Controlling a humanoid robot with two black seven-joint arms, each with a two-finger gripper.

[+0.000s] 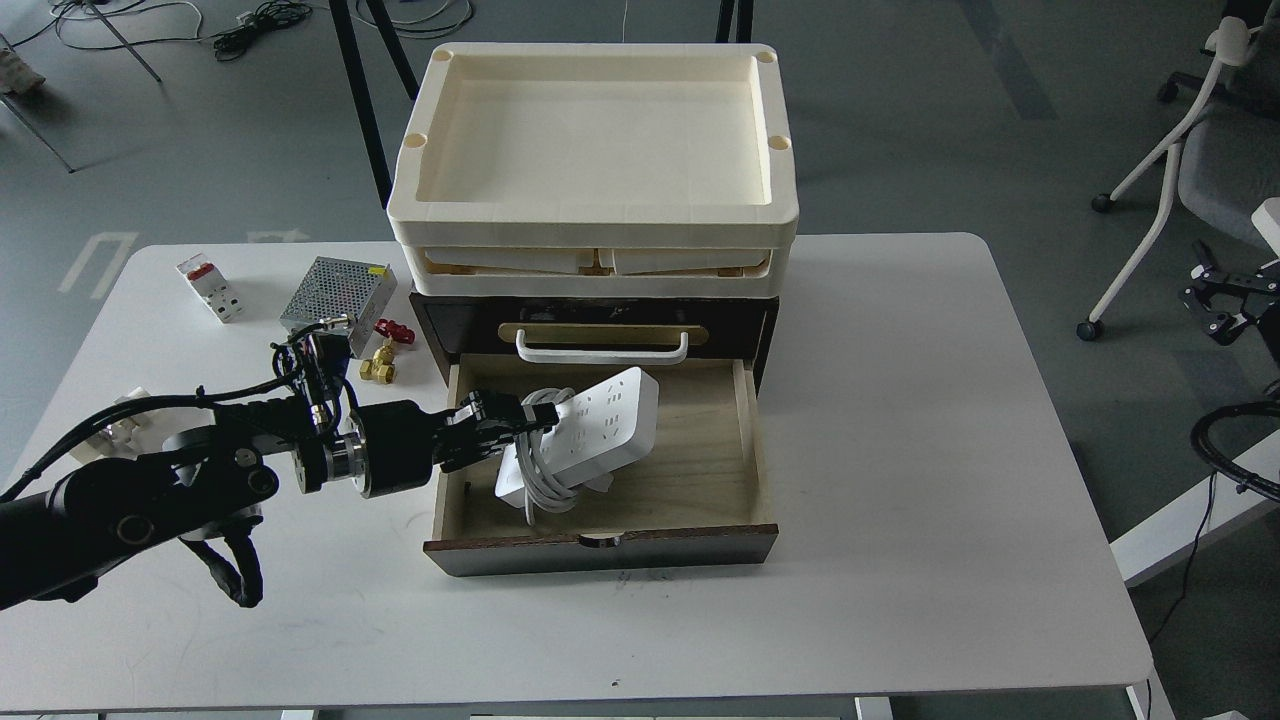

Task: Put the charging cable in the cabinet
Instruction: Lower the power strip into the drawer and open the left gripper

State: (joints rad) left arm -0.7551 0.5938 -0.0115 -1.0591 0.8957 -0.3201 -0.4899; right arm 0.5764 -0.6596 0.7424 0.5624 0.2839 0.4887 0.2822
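Observation:
The charging cable [590,425], a white power strip with a coiled white cord, sits low inside the open drawer of the dark brown cabinet [600,545], tilted, at the drawer's left side. My left gripper [530,418] reaches in over the drawer's left wall and is shut on the cord end of the strip. The drawer has a light wood floor [690,470]. A white bar handle [600,350] is on the drawer above. Cream trays [595,215] are stacked on top. My right gripper [1215,300] shows small at the far right edge, off the table.
A metal mesh power supply box [335,290], a white-and-red breaker [208,288], a red-handled brass valve [385,350] and a small pale object [115,425] lie on the white table [900,450] left of the cabinet. An office chair [1190,150] stands at the right.

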